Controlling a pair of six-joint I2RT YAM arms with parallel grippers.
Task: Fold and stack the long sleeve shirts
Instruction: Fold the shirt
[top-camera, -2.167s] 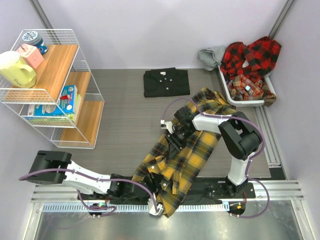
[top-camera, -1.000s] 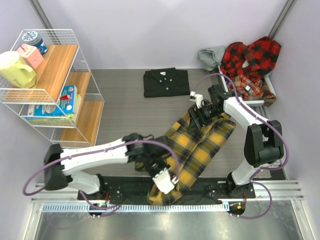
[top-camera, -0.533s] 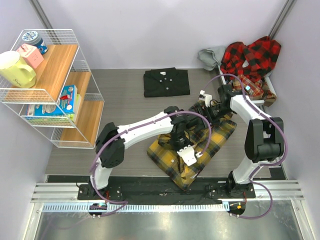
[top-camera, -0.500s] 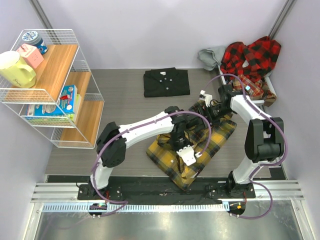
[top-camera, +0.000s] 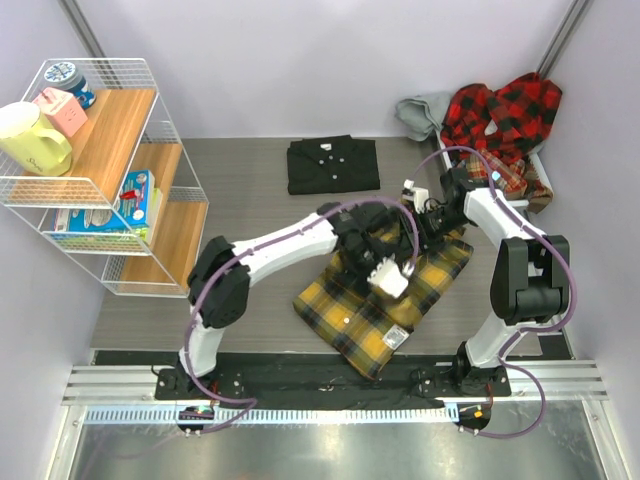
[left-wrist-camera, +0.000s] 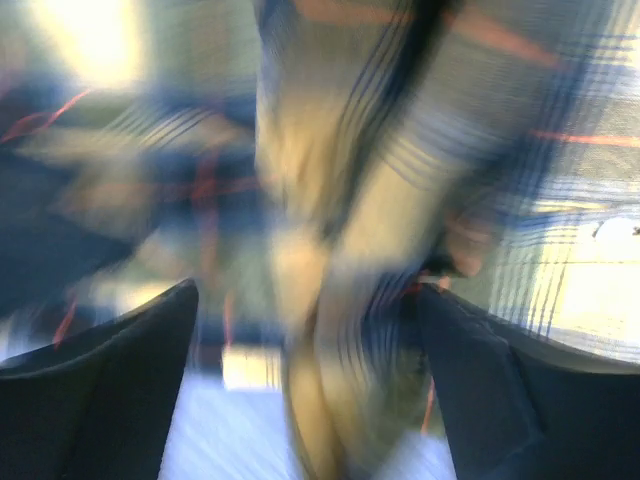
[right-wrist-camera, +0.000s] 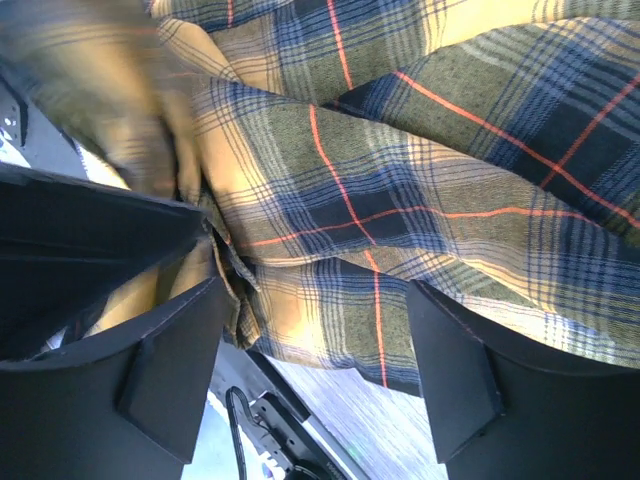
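Yellow-and-black plaid shirt (top-camera: 345, 310) lies folded into a rough rectangle on the grey table (top-camera: 240, 210), near the front edge and right of centre, set at an angle to it; a small white tag (top-camera: 396, 338) shows on its near corner. Left gripper (left-wrist-camera: 305, 290) is positioned over the middle of this shirt, with the arm reaching across from the left. Its wrist view is heavily blurred, but the two dark fingers (left-wrist-camera: 110, 390) stand well apart with plaid cloth between and beyond them; contact with the cloth cannot be determined. Right gripper (right-wrist-camera: 315, 290) sits at the far right corner of the same shirt, fingers (right-wrist-camera: 455, 370) spread wide and nothing clamped between them; plaid fabric fills the view just past the tips, with a fold lying close to one finger. Black shirt (top-camera: 333, 165) is folded flat near the back of the table, well apart from the plaid one. Red-and-black plaid shirts (top-camera: 505, 115) are heaped unfolded in a white bin (top-camera: 470, 198) at the rear right, with a grey garment (top-camera: 420, 110) beside them. A wire shelf (top-camera: 150, 95) stands at the left, holding a pale yellow mug (top-camera: 35, 140).
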